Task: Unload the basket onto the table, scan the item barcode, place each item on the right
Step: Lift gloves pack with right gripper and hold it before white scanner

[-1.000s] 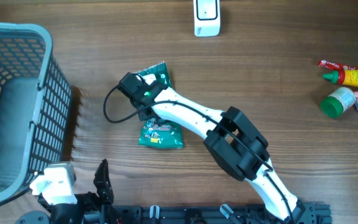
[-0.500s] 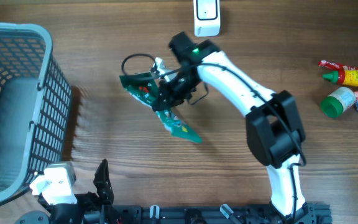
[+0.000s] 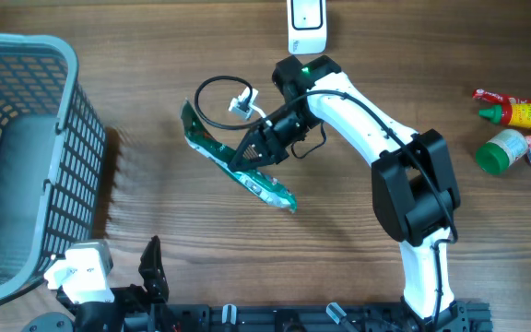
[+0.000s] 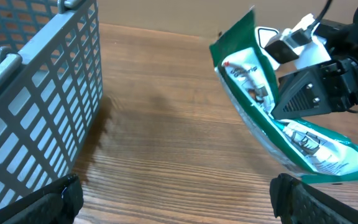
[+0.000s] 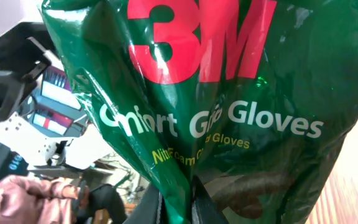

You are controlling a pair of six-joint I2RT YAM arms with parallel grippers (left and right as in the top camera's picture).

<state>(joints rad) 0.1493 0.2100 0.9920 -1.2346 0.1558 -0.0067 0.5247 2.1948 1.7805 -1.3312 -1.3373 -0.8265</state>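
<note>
Wooden table [image 3: 155, 212]: glove packet [image 3: 238, 171] held aloft near the scanner [image 3: 306, 26].
Right gripper [image 3: 252, 152] clamps the packet, left gripper [image 3: 152, 267] gapes idle; next, probably, present its barcode to the scanner.

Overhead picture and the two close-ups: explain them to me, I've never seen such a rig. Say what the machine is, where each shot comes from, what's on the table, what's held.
Two robot arms work at a brown wooden table. The overhead picture looks straight down; the other two come from cameras on each arm's wrist. The right claw is shut on a shiny green plastic packet of 3M gloves, held clear of the table near a small white device, probably the scanner; its wrist view is filled by that packet. The left claw stands open and empty beside a grey plastic mesh basket. At the right edge lie a red sauce bottle and a green-capped jar.
</note>
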